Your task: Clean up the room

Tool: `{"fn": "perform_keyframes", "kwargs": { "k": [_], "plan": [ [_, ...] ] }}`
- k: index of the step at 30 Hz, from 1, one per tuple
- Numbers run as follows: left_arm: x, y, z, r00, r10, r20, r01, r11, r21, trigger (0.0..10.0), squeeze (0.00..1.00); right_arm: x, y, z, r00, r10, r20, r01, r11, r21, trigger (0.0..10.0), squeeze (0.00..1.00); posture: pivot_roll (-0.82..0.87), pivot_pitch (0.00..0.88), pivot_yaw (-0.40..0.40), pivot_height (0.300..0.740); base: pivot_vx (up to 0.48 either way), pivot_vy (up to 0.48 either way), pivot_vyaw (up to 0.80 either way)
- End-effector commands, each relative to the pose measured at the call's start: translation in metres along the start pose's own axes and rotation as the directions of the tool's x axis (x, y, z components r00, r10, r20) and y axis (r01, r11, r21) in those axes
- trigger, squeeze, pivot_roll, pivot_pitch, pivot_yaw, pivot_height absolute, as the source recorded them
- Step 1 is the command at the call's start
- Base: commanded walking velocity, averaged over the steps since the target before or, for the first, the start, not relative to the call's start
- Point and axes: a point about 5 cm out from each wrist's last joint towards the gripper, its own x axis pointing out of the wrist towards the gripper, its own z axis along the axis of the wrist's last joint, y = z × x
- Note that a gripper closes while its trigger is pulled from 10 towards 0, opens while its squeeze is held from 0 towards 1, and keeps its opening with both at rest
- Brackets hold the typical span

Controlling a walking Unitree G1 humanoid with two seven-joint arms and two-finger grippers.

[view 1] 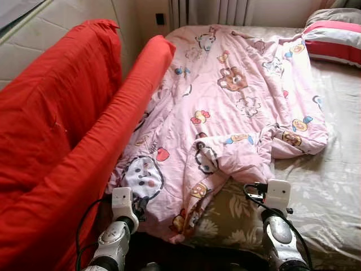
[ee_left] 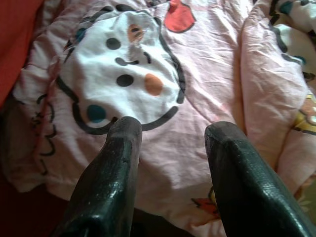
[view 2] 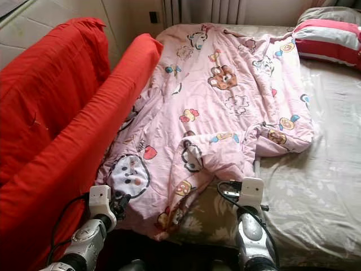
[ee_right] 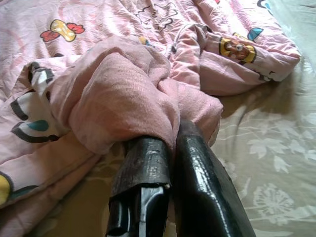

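Two grippers work at the near edge of a pink cartoon-print quilt (view 1: pixel 225 96) that lies crumpled across the bed (view 1: pixel 333 186), its bulk running from about 12 o'clock down to 6 o'clock in the head views, with a bunched fold near the centre. The right gripper (ee_right: pixel 165 148) has its fingers pinched together on a gathered wad of the quilt's plain pink underside, at roughly 5 o'clock of the quilt. The left gripper (ee_left: pixel 170 131) hovers with its fingers spread apart over the snowman-like print near the quilt's 7 o'clock corner, gripping nothing yet. A red sofa cushion (view 1: pixel 62 141) leans along the bed's left side, from 9 to 11 o'clock, and a striped pillow (view 1: pixel 333 39) sits at 2 o'clock.

The step in hand looks like taking hold of the quilt's near edge to straighten it. To do it well, the left gripper should close on the hem itself, not the flat middle of the print, so both grips share one edge. Pulling evenly would keep the fold from tightening.
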Motion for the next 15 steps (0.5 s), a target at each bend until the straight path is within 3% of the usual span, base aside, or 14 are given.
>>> {"fn": "perform_keyframes", "kwargs": {
  "k": [1, 15],
  "plan": [
    [-0.0044, 0.0033, -0.0090, 1.000, 0.006, -0.031, -0.006, 1.000, 0.003, 10.0, 0.00, -0.0027, -0.0009, -0.0058, 1.000, -0.005, -0.026, 0.005, 1.000, -0.002, 10.0, 0.00, -0.06, 0.179, 0.069, 0.740, 0.000, -0.398, 0.00],
    [-0.0043, 0.0026, -0.0090, 1.000, 0.005, -0.029, -0.005, 1.000, 0.001, 10.0, 0.00, -0.0026, 0.0028, -0.0057, 0.999, 0.020, -0.027, -0.020, 1.000, -0.004, 10.0, 0.00, -0.06, 0.182, 0.068, 0.740, 0.000, -0.467, 0.00]
  ]
}}
